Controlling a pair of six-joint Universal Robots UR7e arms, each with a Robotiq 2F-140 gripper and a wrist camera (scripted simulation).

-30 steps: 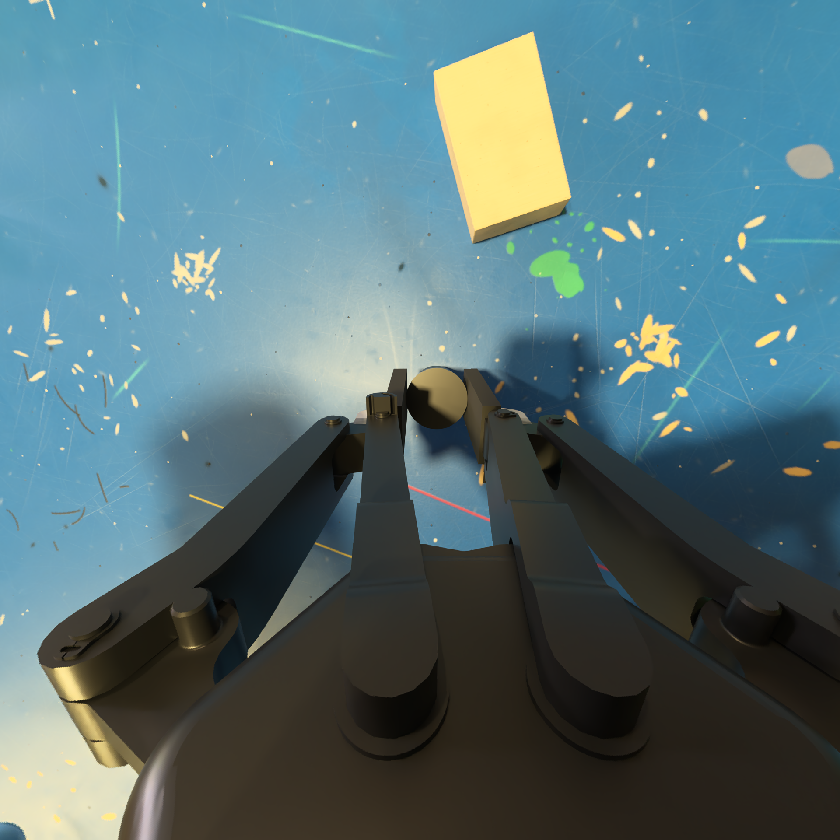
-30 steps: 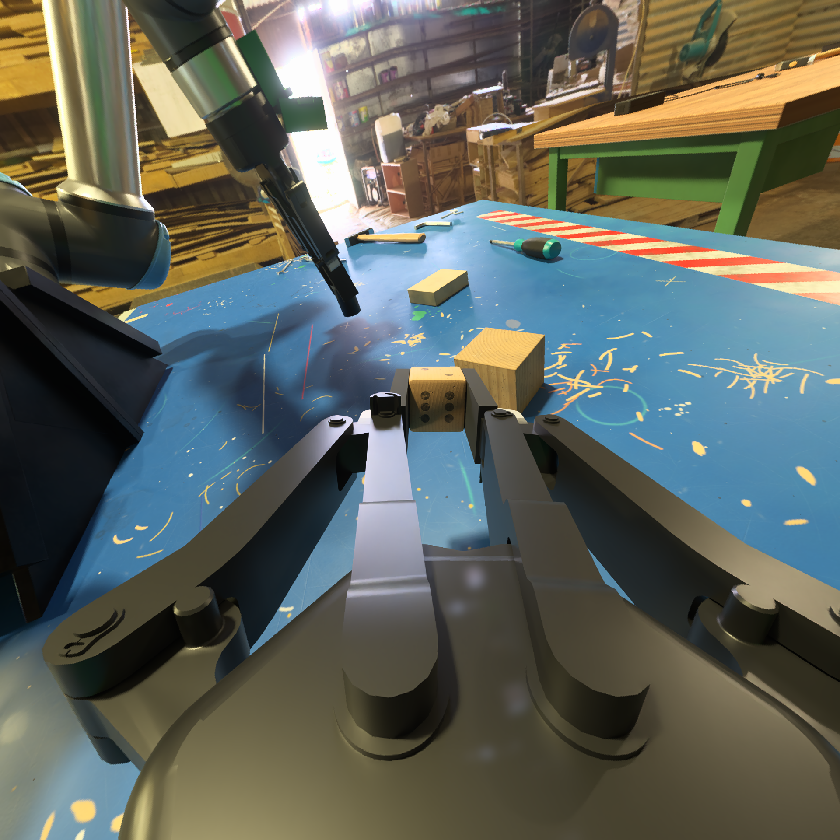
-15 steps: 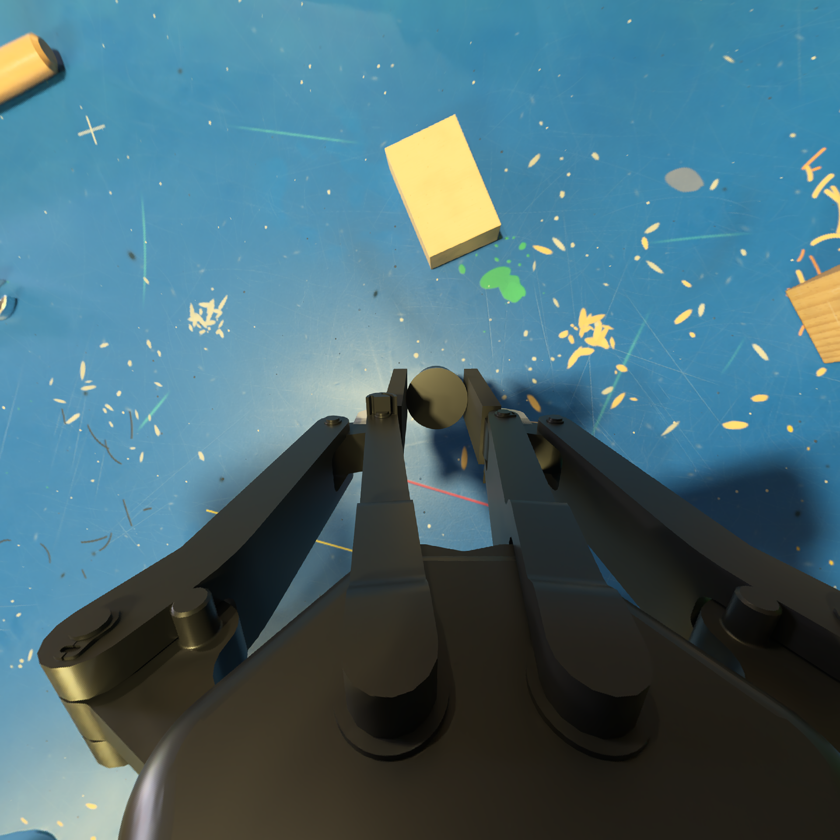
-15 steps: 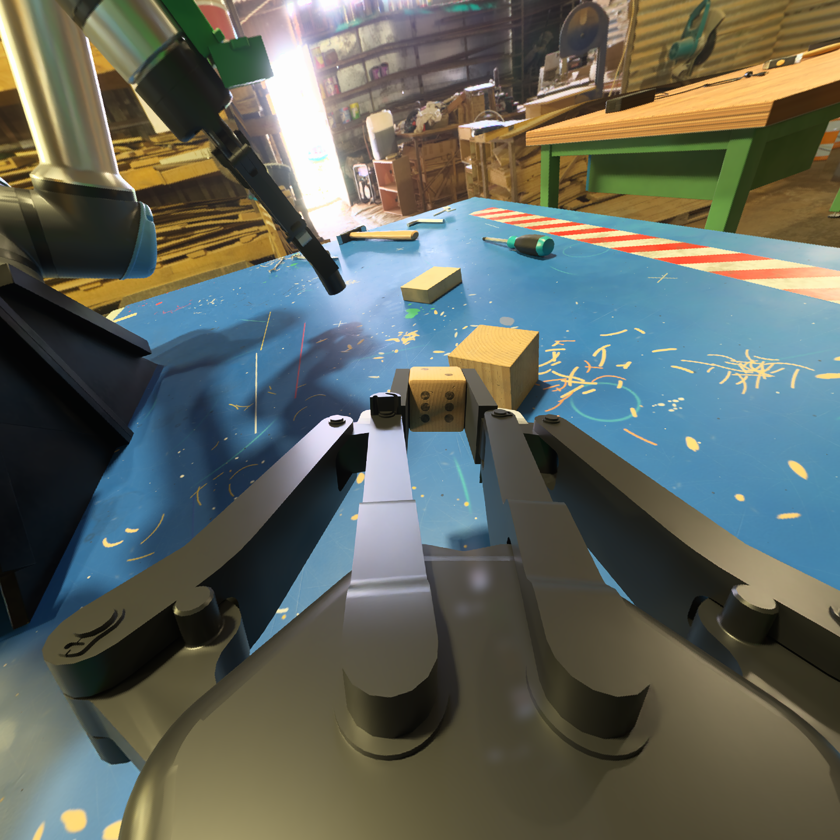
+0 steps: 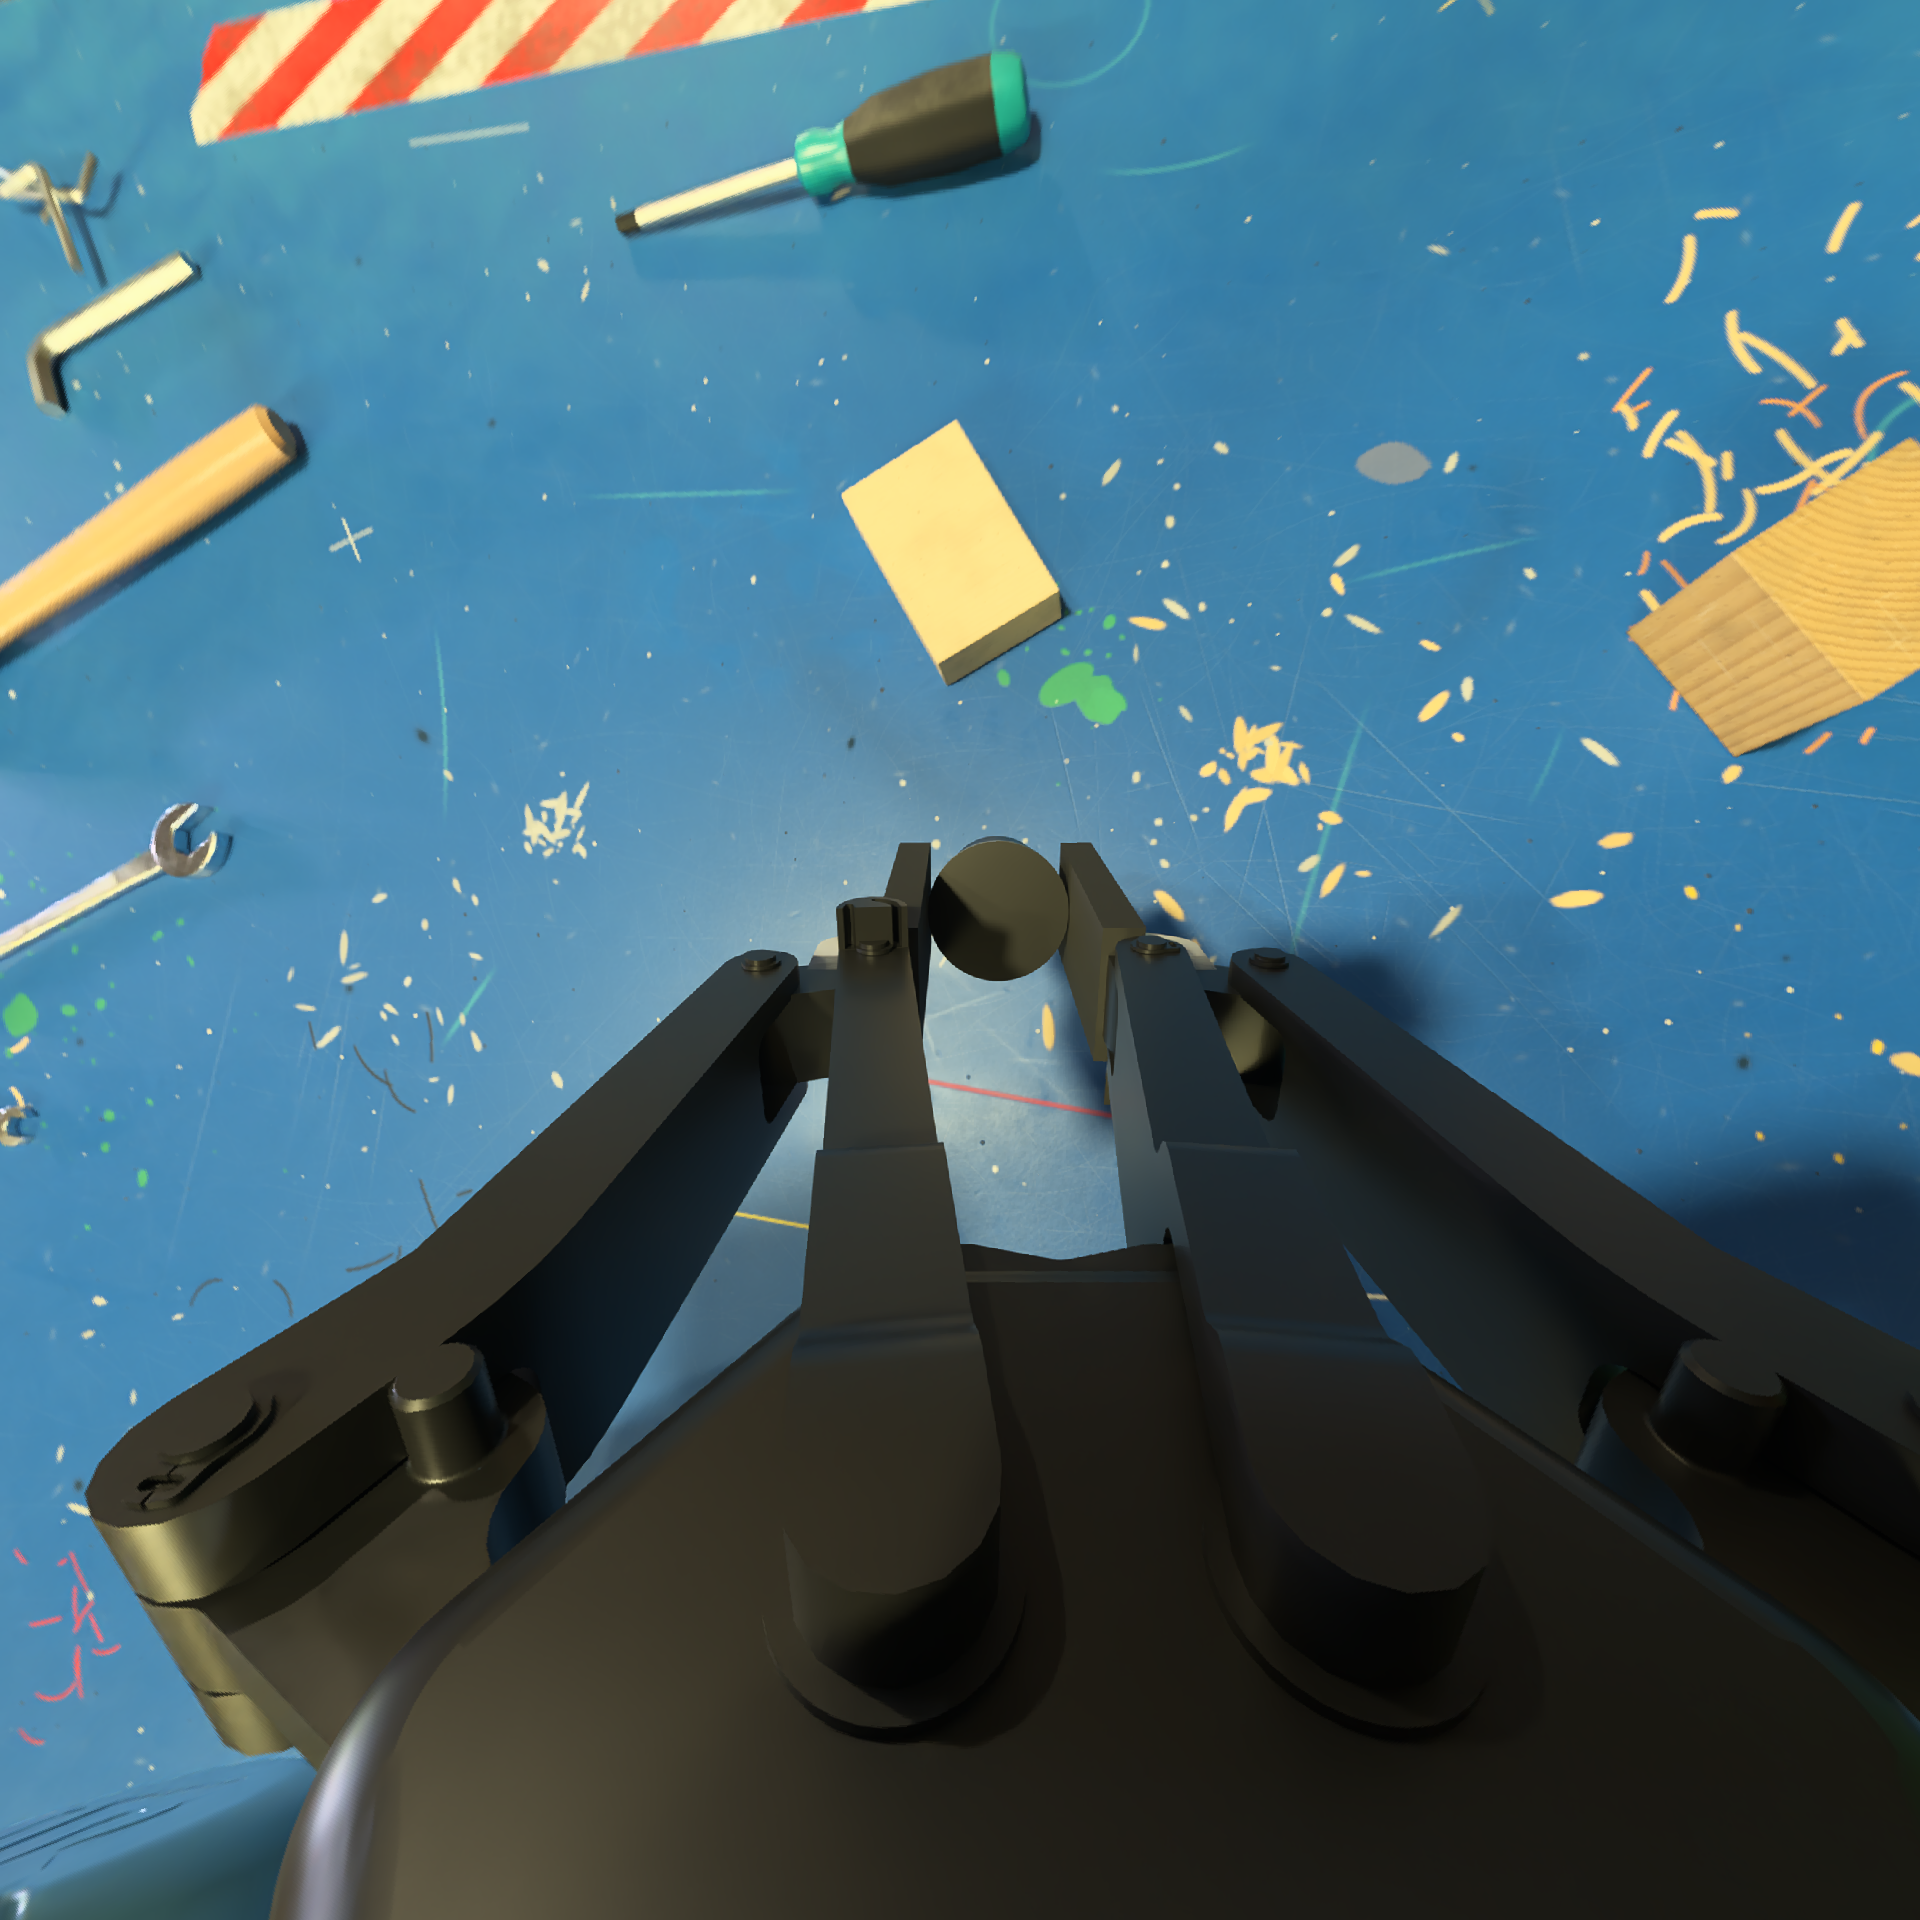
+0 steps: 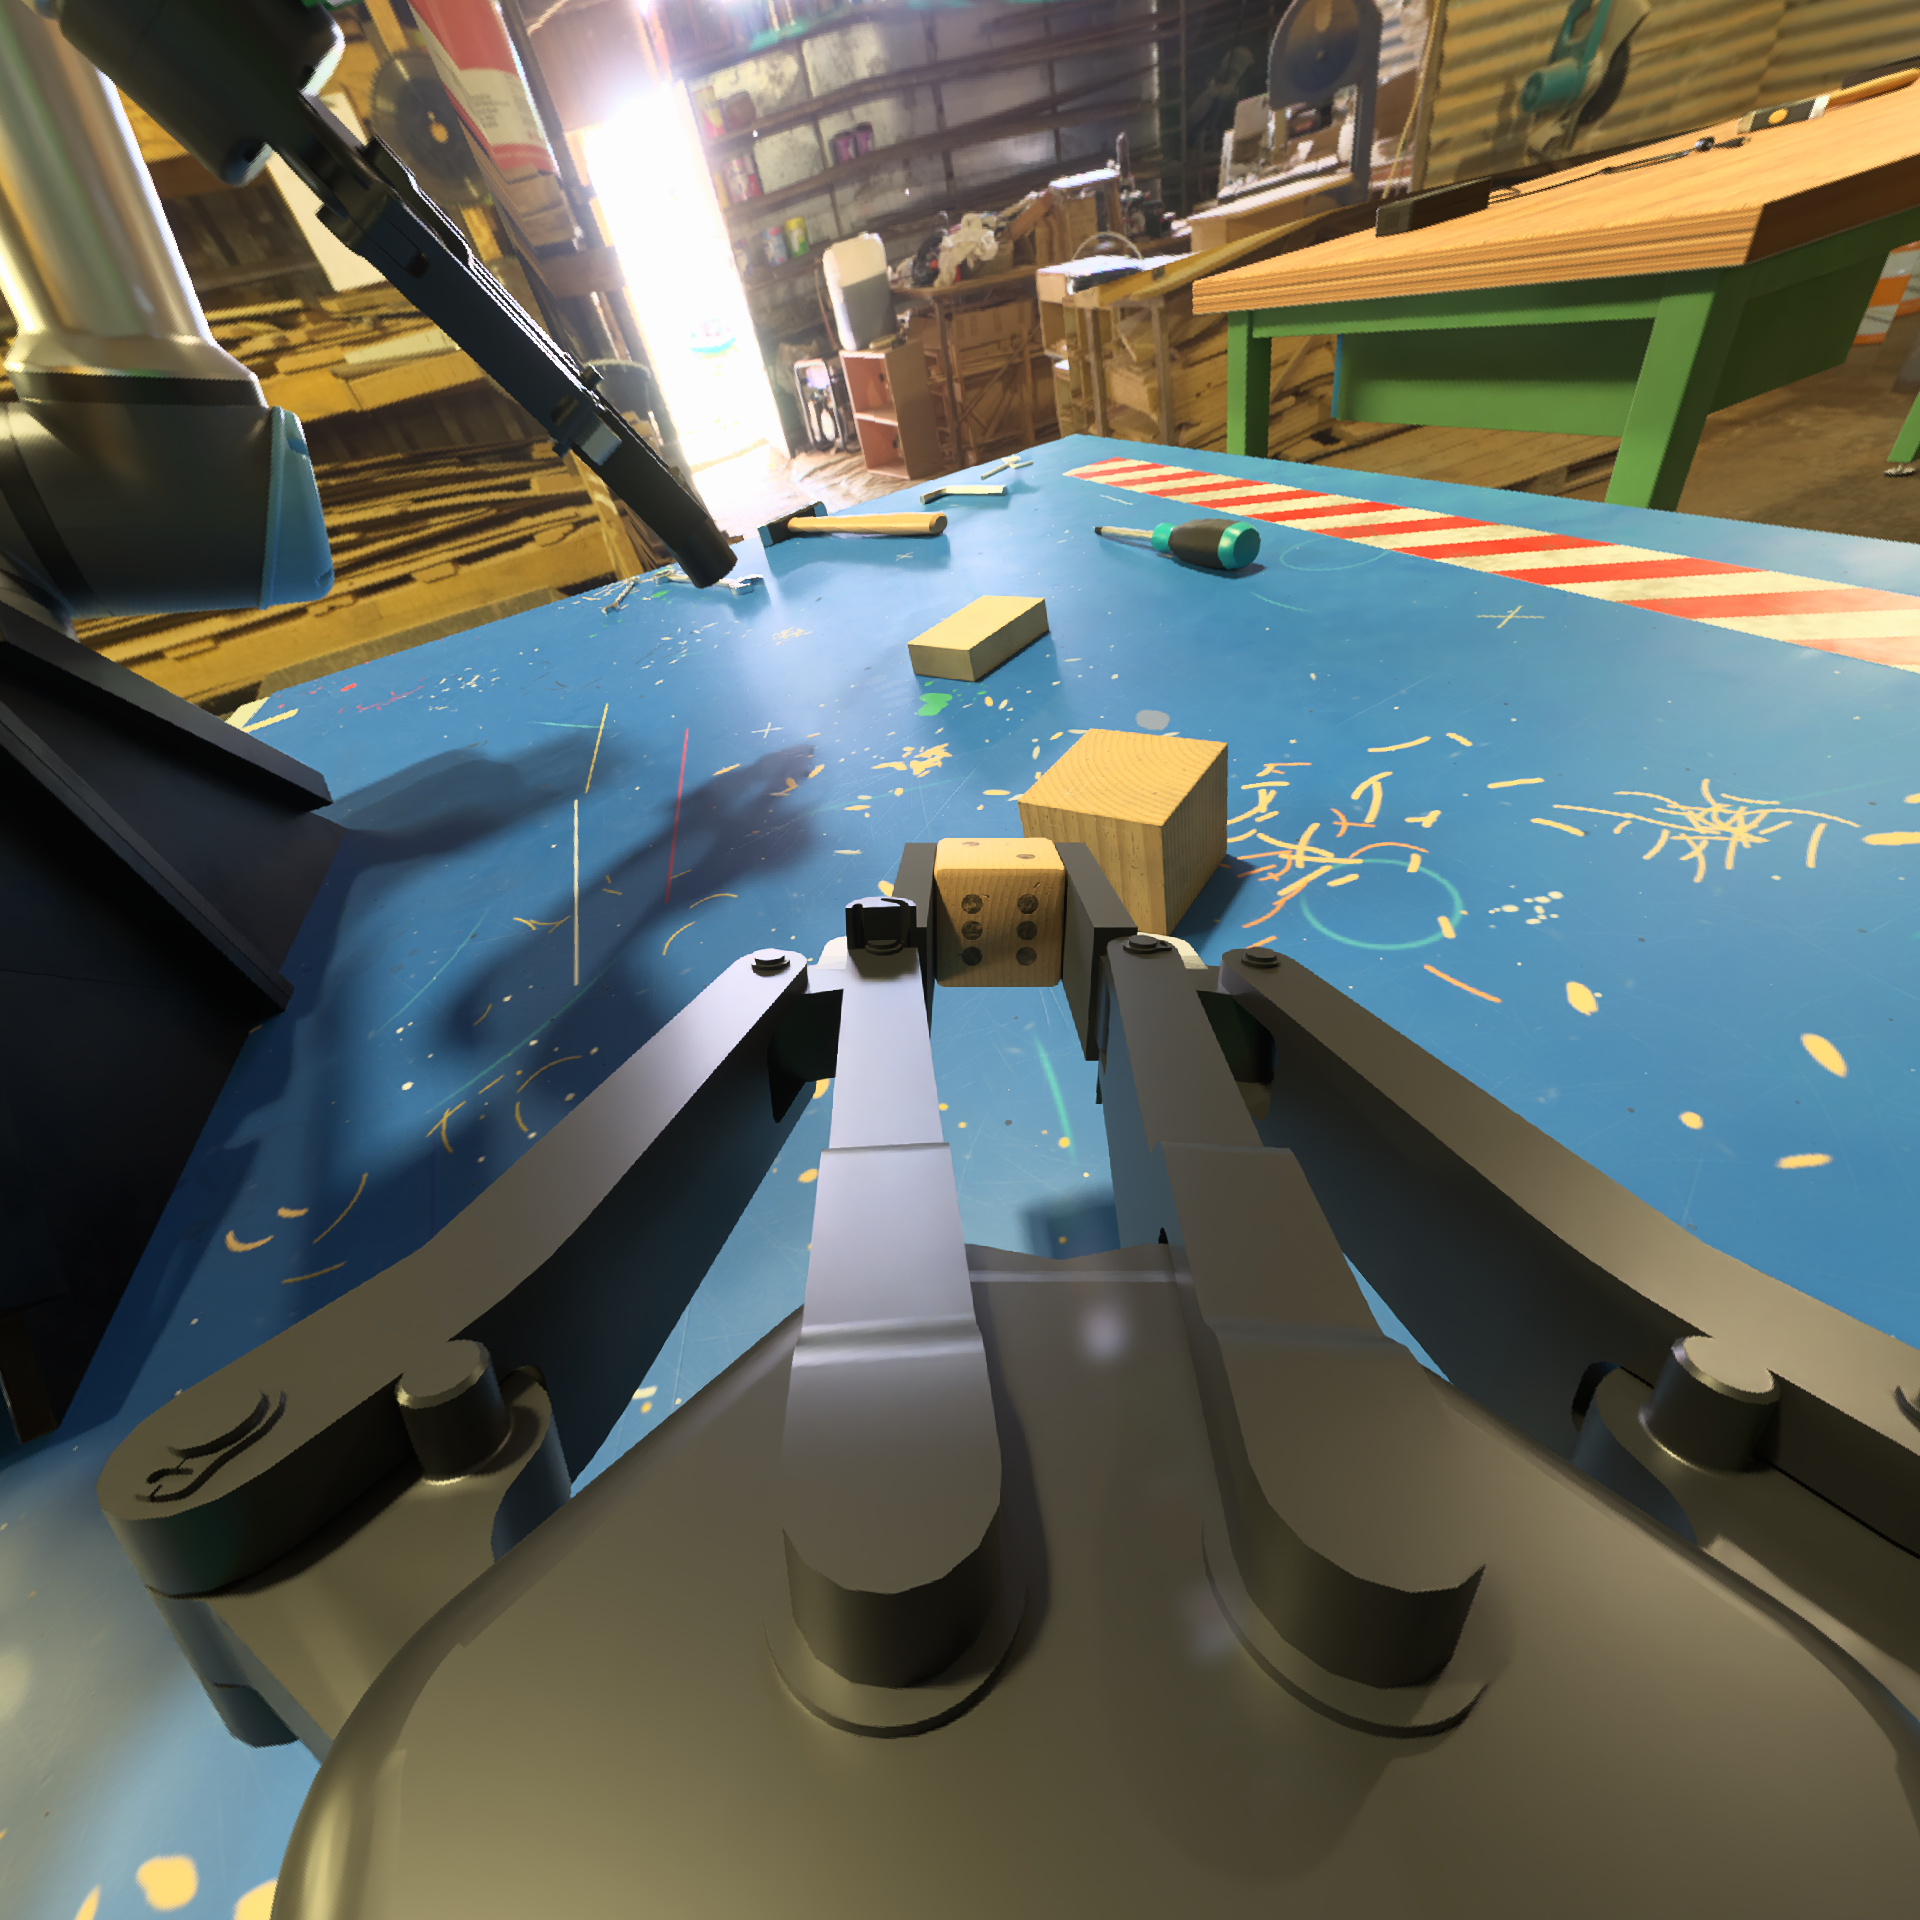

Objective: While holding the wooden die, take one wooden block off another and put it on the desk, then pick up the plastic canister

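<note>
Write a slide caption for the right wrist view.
Right hand grips a pale wooden die above the blue desk, near a large wooden cube.

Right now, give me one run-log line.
left claw: shut on canister | right claw: shut on die | blocks: apart on desk

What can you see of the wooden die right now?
The wooden die is a small pale cube with rounded edges. The face toward the camera shows six dark pips in two columns; the top shows at least one. It sits level between the fingers of the right gripper, clamped on both sides, in front of the wooden cube.
</note>
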